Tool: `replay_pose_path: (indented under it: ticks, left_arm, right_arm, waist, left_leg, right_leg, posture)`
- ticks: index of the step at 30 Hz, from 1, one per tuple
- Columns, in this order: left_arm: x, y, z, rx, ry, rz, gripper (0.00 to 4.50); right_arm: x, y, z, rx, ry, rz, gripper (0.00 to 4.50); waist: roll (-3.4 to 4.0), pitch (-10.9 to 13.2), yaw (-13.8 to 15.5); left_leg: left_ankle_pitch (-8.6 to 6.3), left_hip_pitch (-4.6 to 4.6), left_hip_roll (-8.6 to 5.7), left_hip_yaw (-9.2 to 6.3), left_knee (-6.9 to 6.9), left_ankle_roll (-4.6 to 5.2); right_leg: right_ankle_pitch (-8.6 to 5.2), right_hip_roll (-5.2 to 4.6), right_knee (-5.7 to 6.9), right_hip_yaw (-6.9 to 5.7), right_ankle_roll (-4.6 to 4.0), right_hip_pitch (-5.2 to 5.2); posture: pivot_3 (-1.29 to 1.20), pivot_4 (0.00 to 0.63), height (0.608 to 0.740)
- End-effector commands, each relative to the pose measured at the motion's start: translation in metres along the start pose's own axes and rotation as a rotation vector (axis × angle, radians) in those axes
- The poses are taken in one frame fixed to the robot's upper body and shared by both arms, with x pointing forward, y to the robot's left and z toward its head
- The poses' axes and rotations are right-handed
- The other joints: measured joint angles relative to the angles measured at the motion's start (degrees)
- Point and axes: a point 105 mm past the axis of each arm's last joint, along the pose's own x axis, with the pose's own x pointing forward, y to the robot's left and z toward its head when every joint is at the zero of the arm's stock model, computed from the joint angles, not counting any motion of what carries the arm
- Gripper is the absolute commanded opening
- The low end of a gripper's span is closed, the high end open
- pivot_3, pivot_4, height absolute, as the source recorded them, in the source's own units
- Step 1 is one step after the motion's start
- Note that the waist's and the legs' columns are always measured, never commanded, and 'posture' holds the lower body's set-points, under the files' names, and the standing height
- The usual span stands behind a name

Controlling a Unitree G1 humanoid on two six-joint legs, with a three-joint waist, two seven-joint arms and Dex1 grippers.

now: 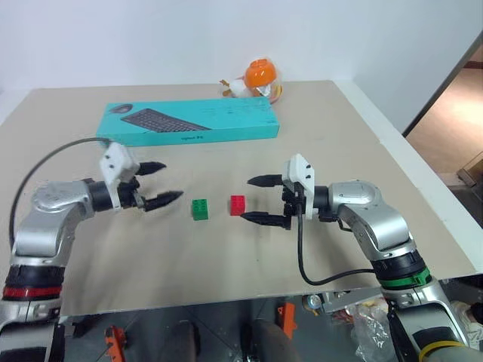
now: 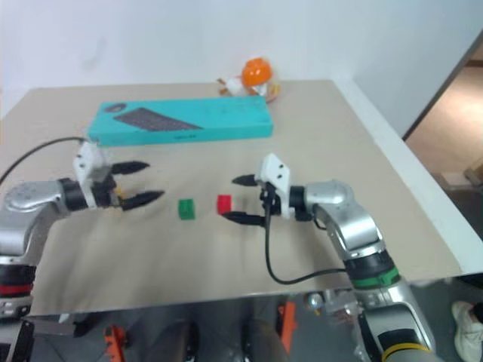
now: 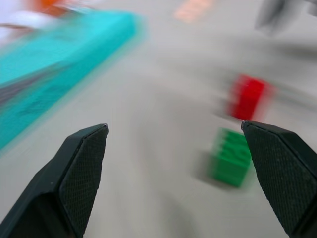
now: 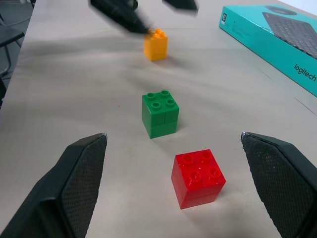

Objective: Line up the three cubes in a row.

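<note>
Right wrist view gives the deciding relation: red cube (image 4: 198, 177), green cube (image 4: 160, 114) and yellow-orange cube (image 4: 155, 44) run in a near-straight file away from the right gripper (image 4: 173, 144), red nearest, between its spread fingers though untouched, yellow-orange farthest, just under the left gripper's (image 1: 161, 183) black tips. That file's long axis runs left to right across the head views' centre, gripper to gripper. Spacing looks uneven and the line leans a little, so I judge any remaining nudge falls to whichever arm is nearer: left for yellow-orange, right for red.

Largest first, the beige table (image 1: 339, 136) fills most of the left eye view, a pale wall behind it. A teal keyboard box (image 1: 189, 121) lies across the upper middle, well apart from the cubes, and a round orange toy (image 1: 258, 75) sits beyond it. Both grippers stand wide apart, holding nothing.
</note>
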Motion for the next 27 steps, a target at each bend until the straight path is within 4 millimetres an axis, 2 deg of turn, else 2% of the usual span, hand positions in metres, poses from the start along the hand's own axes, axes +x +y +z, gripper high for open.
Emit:
replay_pose_path:
  ticks: [1,5,10,20,24,27]
  left_arm:
    - [-0.019,0.016,0.013,-0.012,-0.115,0.325,4.45]
    - [-0.038,0.022,0.001,-0.086,-0.16,0.655,4.45]
    - [-0.048,0.023,-0.03,-0.198,-0.11,0.872,4.45]
    - [-0.037,0.01,-0.062,-0.258,-0.016,0.859,4.45]
    - [-0.035,0.015,-0.07,-0.306,-0.01,0.879,4.45]
    - [-0.033,0.018,-0.072,-0.297,0.005,0.868,4.45]
  right_arm:
    - [-0.003,-0.004,0.015,-0.049,-0.038,0.006,4.5]
    - [-0.001,-0.002,0.013,-0.051,-0.027,0.034,4.5]
    - [0.0,-0.004,0.012,-0.046,-0.022,0.049,4.5]
    - [0.006,-0.01,0.028,0.04,-0.135,0.041,4.5]
    - [0.006,-0.01,0.035,0.032,-0.183,0.033,4.5]
    - [0.006,-0.011,0.031,0.019,-0.169,0.023,4.5]
  waist:
    - [-0.01,0.0,0.0]
    - [-0.03,-0.01,0.01]
    - [-0.06,-0.02,0.01]
    - [-0.07,-0.03,0.0]
    - [-0.07,-0.03,0.0]
    - [-0.07,-0.03,0.0]
  left_leg:
    - [0.0,0.02,-0.02,0.01,0.0,0.0]
    - [0.0,0.03,-0.04,0.02,0.01,0.0]
    - [0.01,0.17,-0.16,0.1,0.02,0.0]
    - [0.02,0.26,-0.13,0.16,0.0,0.01]
    - [0.02,0.25,-0.13,0.16,0.0,0.01]
    - [0.02,0.25,-0.14,0.18,0.0,0.01]
  right_leg:
    - [0.01,-0.01,0.0,0.04,0.01,0.02]
    - [0.08,-0.06,-0.03,0.18,0.11,0.02]
    - [0.21,-0.04,-0.04,0.36,0.18,0.08]
    - [0.29,0.13,-0.04,0.49,0.1,0.07]
    - [0.29,0.13,-0.04,0.48,0.1,0.07]
    - [0.29,0.12,-0.04,0.5,0.1,0.07]
  posture:
    - [0.0,0.15,0.74]
    - [0.0,0.15,0.74]
    - [0.0,0.15,0.74]
    - [0.0,0.15,0.74]
    - [0.0,0.15,0.74]
    - [0.0,0.15,0.74]
